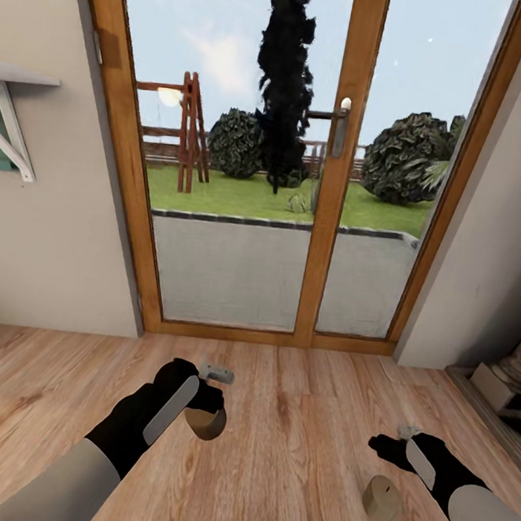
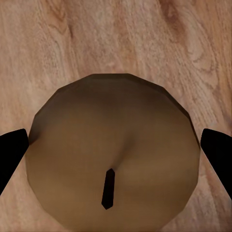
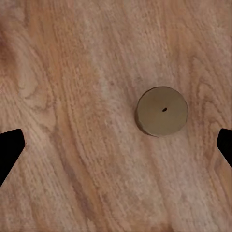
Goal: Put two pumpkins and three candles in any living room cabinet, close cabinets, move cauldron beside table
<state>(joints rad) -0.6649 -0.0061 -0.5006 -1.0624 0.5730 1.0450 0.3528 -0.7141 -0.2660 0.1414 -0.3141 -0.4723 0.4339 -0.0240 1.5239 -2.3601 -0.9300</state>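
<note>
A stubby grey-beige candle [image 1: 205, 423] sits between the fingers of my left gripper [image 1: 204, 394], above the wooden floor. In the left wrist view this candle [image 2: 113, 154], with its dark wick, spans the whole gap and both black fingertips [image 2: 10, 157] touch its sides. A second candle [image 1: 382, 500] stands upright on the floor at the right. My right gripper [image 1: 404, 445] hovers open just beyond it. In the right wrist view that candle [image 3: 161, 111] lies well below, off to one side of the open gripper [image 3: 116, 147]. The pumpkins, cabinet, cauldron and table are out of view.
A glazed double door [image 1: 331, 180] in a wooden frame stands straight ahead, with a garden behind it. Beige walls flank it. A white shelf bracket [image 1: 14, 140] juts out at the left. A pale stone base [image 1: 511, 377] sits at the right edge. Plank floor [image 1: 291, 453] spreads between my arms.
</note>
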